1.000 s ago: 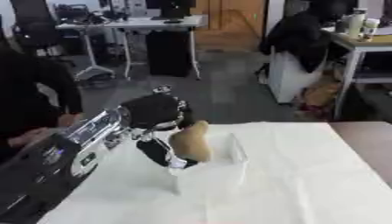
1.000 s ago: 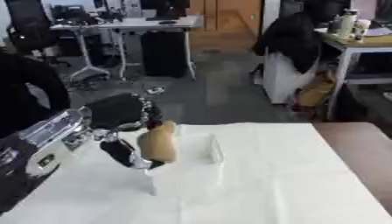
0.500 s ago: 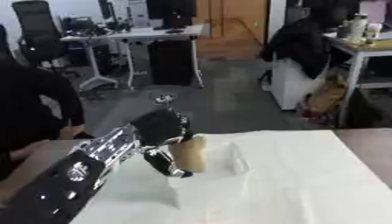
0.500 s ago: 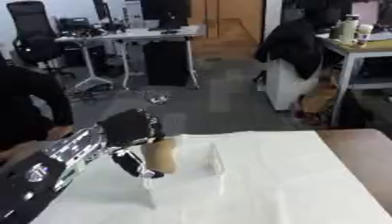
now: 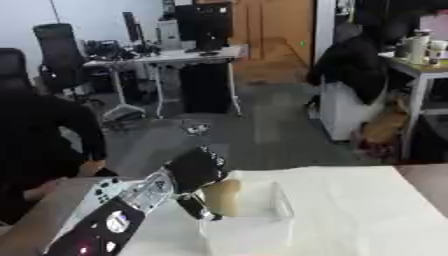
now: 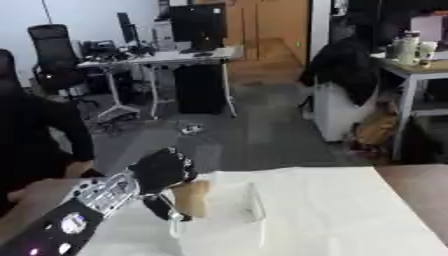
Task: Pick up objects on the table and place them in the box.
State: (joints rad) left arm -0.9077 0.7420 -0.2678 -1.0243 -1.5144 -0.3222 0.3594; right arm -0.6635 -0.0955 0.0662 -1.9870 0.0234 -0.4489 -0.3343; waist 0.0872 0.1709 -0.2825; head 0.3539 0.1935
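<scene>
Our left hand (image 5: 194, 172) sits in the lower left of the frame, its fingers curled round a tan object (image 5: 225, 196) that we cannot identify beyond its rounded shape and colour. The object hangs at the left wall of the clear box (image 5: 262, 220) in the lower middle, apparently just inside the rim — whether it touches the wall or the floor of the box we cannot tell. As we judge it, the step in hand is the placing: we should carry the object a little further toward the middle of the box, lower it until it rests, and only then open the fingers, drawing the hand up and back to the left so it does not catch the thin wall and drag the box across the white table (image 5: 367, 200). By our count — one hand in view, one tan object, one box, and no other loose objects visible on the cloth; the right hand does not show.
</scene>
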